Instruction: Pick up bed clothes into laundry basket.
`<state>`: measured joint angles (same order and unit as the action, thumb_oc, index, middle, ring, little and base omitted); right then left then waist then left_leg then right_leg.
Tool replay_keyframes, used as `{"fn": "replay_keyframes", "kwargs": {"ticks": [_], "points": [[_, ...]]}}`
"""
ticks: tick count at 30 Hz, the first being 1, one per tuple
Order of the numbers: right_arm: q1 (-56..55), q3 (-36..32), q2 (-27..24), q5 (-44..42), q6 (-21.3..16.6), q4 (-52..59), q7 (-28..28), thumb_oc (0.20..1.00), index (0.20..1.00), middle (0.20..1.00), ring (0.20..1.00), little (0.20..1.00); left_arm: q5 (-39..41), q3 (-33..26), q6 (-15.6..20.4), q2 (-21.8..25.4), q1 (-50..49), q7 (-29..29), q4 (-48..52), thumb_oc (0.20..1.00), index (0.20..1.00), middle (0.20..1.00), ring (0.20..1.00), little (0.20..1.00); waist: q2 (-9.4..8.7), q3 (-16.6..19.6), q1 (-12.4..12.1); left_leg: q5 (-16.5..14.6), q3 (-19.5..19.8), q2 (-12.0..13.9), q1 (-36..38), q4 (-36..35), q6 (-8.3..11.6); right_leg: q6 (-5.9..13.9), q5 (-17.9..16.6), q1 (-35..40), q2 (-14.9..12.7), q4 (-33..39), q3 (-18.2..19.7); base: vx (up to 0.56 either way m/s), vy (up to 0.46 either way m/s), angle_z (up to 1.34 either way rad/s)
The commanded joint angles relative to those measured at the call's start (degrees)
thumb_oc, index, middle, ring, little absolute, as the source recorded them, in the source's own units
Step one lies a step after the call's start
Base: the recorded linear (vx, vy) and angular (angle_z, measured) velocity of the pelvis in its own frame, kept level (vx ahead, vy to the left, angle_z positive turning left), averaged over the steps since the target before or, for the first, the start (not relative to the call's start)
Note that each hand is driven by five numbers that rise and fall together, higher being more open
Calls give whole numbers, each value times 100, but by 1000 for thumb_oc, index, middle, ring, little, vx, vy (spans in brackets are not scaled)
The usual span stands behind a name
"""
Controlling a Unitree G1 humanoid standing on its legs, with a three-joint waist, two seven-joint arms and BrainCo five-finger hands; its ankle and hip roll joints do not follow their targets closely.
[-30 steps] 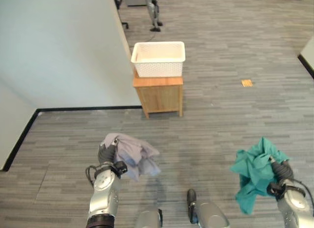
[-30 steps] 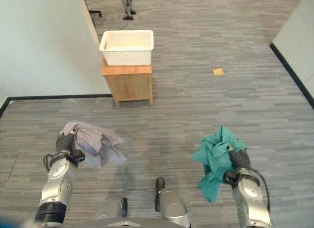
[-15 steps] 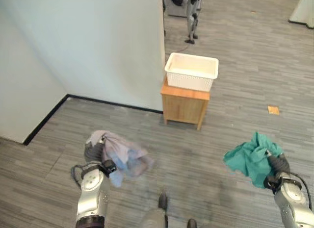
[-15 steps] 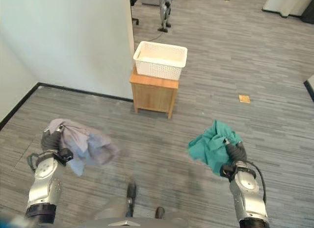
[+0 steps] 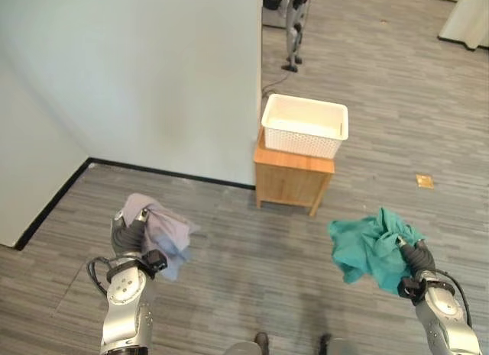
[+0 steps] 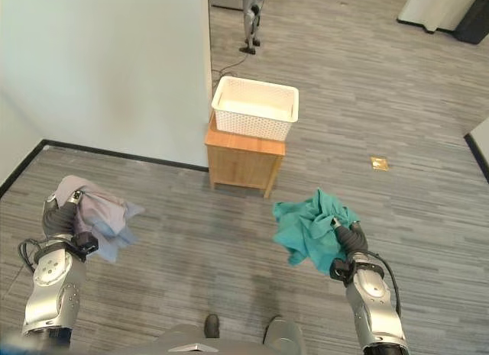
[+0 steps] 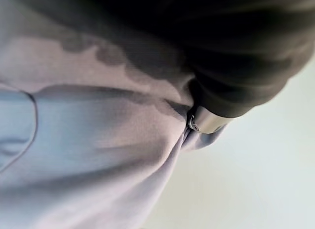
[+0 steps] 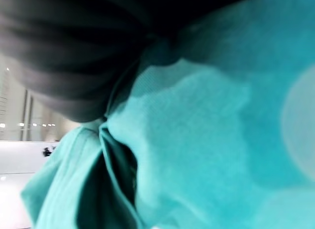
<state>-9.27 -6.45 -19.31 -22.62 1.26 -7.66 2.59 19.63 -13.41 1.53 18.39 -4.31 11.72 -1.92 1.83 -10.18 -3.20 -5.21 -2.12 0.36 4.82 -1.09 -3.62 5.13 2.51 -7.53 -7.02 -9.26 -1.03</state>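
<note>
My left hand (image 5: 130,237) is raised at the lower left, shut on a bunched lavender-grey cloth (image 5: 162,231) that hangs to its right; the same cloth (image 7: 98,155) drapes close over the hand in the left wrist view. My right hand (image 5: 413,259) at the lower right is shut on a teal cloth (image 5: 370,244), which spills out to its left and also shows in the right wrist view (image 8: 206,140). The white laundry basket (image 5: 305,126) stands ahead in the middle, on top of a small wooden cabinet (image 5: 293,177). Both cloths hang above the floor.
A pale wall (image 5: 130,80) with a black skirting (image 5: 160,172) runs along the left and ends right beside the cabinet. Grey plank floor (image 5: 252,240) lies between me and the cabinet. A small orange patch (image 5: 425,181) sits on the floor to the right.
The camera has moved: the wall now takes up more of the view and the basket sits near the middle. Both hands keep hold of their cloths, which swing slightly.
</note>
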Motion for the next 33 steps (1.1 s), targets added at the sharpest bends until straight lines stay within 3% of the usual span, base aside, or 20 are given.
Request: {"fn": "replay_keyframes", "kwargs": {"ticks": [1, 2, 5, 7, 8, 10, 11, 13, 14, 15, 18, 19, 20, 21, 23, 24, 25, 26, 29, 33], "points": [[208, -322, -121, -167, -378, 275, 85, 200, 200, 200, 200, 200, -275, 221, 391, 484, 256, -423, 612, 200, 200, 200, 200, 200, 84, -1, 302, 633, 433, 284, 109, -391, 619, -269, -738, -372, 178, 664, 318, 324, -160, 60], [193, -428, -126, -210, -393, 248, 62, 200, 200, 200, 200, 200, -320, 361, 371, 555, 348, -649, 641, 200, 200, 200, 200, 200, 176, -39, 488, 612, 694, 425, 208, -391, 619, -157, -832, -832, 70, 1237, 533, 343, -206, 62], [292, -376, -148, -176, -373, 150, 30, 200, 200, 200, 200, 200, -225, 549, 384, 510, 329, -837, 622, 200, 200, 200, 200, 200, 283, -8, 689, 466, 959, 694, 527, -391, 607, 18, -914, -1416, 57, 1356, 472, 384, -263, 49], [301, -333, -139, -148, -372, 98, 12, 200, 200, 200, 200, 200, -283, 687, 360, 490, 311, -942, 602, 200, 200, 200, 200, 200, 279, 4, 782, 483, 1029, 786, 678, -391, 598, 87, -1009, -1444, 52, 1273, 453, 284, -261, 41], [286, -265, -121, -126, -342, 187, -77, 200, 200, 200, 200, 200, -362, 940, 357, 422, 335, -1120, 595, 200, 200, 200, 200, 200, 178, 124, 865, 526, 991, 910, 783, -391, 629, 25, -1056, -1217, -60, 1084, 313, 340, -331, 43], [337, -185, -124, -81, -373, 114, -89, 200, 200, 200, 200, 200, -464, 1061, 317, 434, 364, -1167, 569, 200, 200, 200, 200, 200, 156, 173, 871, 657, 999, 1067, 887, -391, 608, 26, -1021, -1226, 31, 805, 271, 331, -371, 89], [332, -101, -142, -68, -336, 155, -111, 200, 200, 200, 200, 200, -445, 1295, 292, 355, 319, -1250, 629, 200, 200, 200, 200, 200, 170, 250, 937, 874, 941, 1334, 905, -151, 624, 78, -1092, -1130, 141, 391, 324, 345, -392, 86], [358, -25, -200, -145, -358, 194, -116, 200, 200, 200, 200, 200, -499, 1503, 220, 288, 418, -1355, 630, 200, 200, 200, 200, 200, 2, 257, 904, 946, 1035, 1245, 611, 755, 583, 36, -1164, -814, 120, 391, 328, 406, -510, -1], [356, 9, -255, -170, -364, 212, -131, 200, 200, 200, 200, 200, -539, 1595, 194, 271, 447, -1409, 643, 200, 200, 200, 200, 200, -185, 214, 856, 860, 1136, 1056, 324, 1516, 541, -25, -1230, -543, 82, 510, 340, 352, -550, -21], [344, 12, -333, -180, -384, 252, -100, 200, 200, 200, 200, 200, -566, 1659, 145, 249, 520, -1401, 634, 200, 200, 200, 200, 200, -360, 127, 810, 678, 937, 1062, 17, 2496, 528, -57, -1279, -319, -2, 565, 265, 230, -384, -1], [343, 12, -335, -180, -384, 252, -100, 200, 200, 200, 200, 200, -566, 1659, 145, 247, 519, -1401, 634, 200, 200, 200, 200, 200, -350, 129, 814, 665, 944, 1071, 7, 2512, 529, -58, -1278, -319, 6, 564, 258, 92, -188, 16], [374, -14, -441, -249, -426, 278, -5, 200, 200, 200, 200, 200, -517, 1815, 125, 206, 689, -1456, 599, 200, 200, 200, 200, 200, -630, -110, 639, 434, 960, 884, -405, 3335, 588, -155, -1294, 53, -40, 710, 222, 190, -473, 8], [426, -41, -463, -248, -422, 228, 53, 200, 200, 200, 200, 200, -567, 1874, 108, 201, 779, -1459, 556, 200, 200, 200, 200, 200, -720, -174, 614, 412, 950, 723, -628, 3354, 656, -177, -1277, 167, -74, 818, 166, 475, -785, 19], [490, -152, -466, -292, -381, 213, 105, 200, 200, 200, 200, 200, -499, 1975, 93, 141, 912, -1520, 474, 200, 200, 200, 200, 200, -701, -215, 543, 398, 731, 413, -1003, 2485, 742, -230, -1294, 547, 127, 1087, 143, 410, -519, 22], [424, -160, -431, -279, -373, 248, 60, 200, 200, 200, 200, 200, -334, 2011, 76, 105, 917, -1558, 339, 200, 200, 200, 200, 200, -634, -169, 520, 479, 476, 306, -1053, 1271, 758, -197, -1272, 664, 263, 1171, 117, 338, -304, 12], [409, -160, -435, -278, -370, 253, 59, 200, 200, 200, 200, 200, -330, 2015, 80, 100, 910, -1560, 333, 200, 200, 200, 200, 200, -636, -163, 505, 517, 455, 311, -949, 1124, 762, -202, -1257, 698, 263, 1186, 128, 285, -154, -13], [331, -132, -422, -203, -317, 248, 21, 200, 200, 200, 200, 200, -316, 2069, 68, 114, 899, -1561, 252, 200, 200, 200, 200, 200, -571, -109, 447, 622, 389, 205, -905, 373, 741, -193, -1215, 801, 398, 1218, 155, 282, -124, -21], [292, -109, -411, -124, -295, 249, 10, 200, 200, 200, 200, 200, -327, 2073, 77, 139, 875, -1547, 234, 200, 200, 200, 200, 200, -515, -59, 408, 724, 401, 156, -775, 56, 731, -212, -1142, 869, 468, 1231, 179, 349, -124, -18], [308, -161, -379, 66, -238, 323, -20, 200, 200, 200, 200, 200, -217, 2004, 61, 208, 709, -1613, 343, 200, 200, 200, 200, 200, -342, 207, 381, 842, 501, 250, -465, -307, 720, -244, -1026, 723, 482, 1155, 200, 166, 30, -31], [427, -363, -464, 195, -237, 336, 76, 200, 200, 200, 200, 200, -15, 1957, 22, 349, 543, -1672, 538, 200, 200, 200, 200, 200, -303, 383, 386, 772, 495, 193, -444, -391, 730, -236, -1013, 665, 442, 1086, 261, 89, 68, -19]]}}
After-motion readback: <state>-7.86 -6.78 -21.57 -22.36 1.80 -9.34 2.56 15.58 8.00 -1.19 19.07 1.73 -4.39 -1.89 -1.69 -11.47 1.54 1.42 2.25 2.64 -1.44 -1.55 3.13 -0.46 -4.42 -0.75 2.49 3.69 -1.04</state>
